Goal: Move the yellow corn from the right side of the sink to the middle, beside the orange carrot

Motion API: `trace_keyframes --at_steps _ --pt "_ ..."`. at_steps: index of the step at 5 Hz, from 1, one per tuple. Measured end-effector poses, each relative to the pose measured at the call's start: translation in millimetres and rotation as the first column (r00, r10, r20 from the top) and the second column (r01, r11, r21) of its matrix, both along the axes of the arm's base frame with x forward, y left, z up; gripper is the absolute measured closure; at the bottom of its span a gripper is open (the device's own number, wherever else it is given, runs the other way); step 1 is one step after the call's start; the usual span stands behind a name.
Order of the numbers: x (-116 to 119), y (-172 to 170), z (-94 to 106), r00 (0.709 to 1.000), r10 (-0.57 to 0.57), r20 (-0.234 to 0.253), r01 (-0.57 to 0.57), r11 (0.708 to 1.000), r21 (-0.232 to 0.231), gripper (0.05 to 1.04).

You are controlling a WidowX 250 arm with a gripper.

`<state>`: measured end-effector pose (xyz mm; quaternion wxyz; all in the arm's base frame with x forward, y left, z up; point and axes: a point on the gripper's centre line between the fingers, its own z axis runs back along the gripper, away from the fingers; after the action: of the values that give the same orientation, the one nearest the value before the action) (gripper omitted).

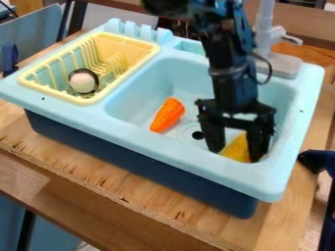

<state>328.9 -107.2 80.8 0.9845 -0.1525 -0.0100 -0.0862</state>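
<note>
The black gripper [235, 153] hangs down into the right part of the light blue sink [140, 95], open, with its two fingers wide apart. A yellow object [237, 148] lies low in the basin, in the gap between the fingers or just behind them; whether they touch it I cannot tell. Its upper part and right side are partly covered by the gripper. Left of the gripper, an orange carrot-like toy [168, 115] rests on the basin floor, apart from it.
A yellow dish rack [33, 77] sits at the sink's left, holding a round white item with a dark rim [83, 81]. The grey faucet [264, 37] stands behind the basin at the right. A dark drain hole [198, 135] lies between carrot and gripper. The sink stands on a wooden board [85, 169].
</note>
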Motion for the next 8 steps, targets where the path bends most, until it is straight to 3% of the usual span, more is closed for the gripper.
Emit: trace_keyframes --at_steps 1,2,3,4,5,6,7,8 --pt "-0.2 -6.2 -4.9 1.0 -0.005 -0.008 0.005 1.0 -0.029 0.118" --pt "-0.1 -8.1 -7.6 1.0 -0.014 -0.01 0.014 1.0 -0.016 0.387" --pt "0.5 -7.5 -6.7 1.0 -0.027 -0.006 0.027 1.0 -0.001 0.449" --pt "-1.0 -6.3 -3.5 0.998 -0.054 -0.019 0.055 0.998 0.029 0.449" --pt "-2.2 -4.0 4.0 0.994 -0.105 -0.034 0.108 0.99 0.095 0.449" --pt "0.1 6.9 26.7 0.995 -0.1 -0.027 0.104 0.97 0.219 0.449" --pt "-0.5 17.4 37.8 0.993 -0.119 0.003 0.115 0.968 0.225 0.449" --pt "-5.2 51.0 26.7 0.999 -0.039 -0.011 0.04 0.977 0.21 0.449"
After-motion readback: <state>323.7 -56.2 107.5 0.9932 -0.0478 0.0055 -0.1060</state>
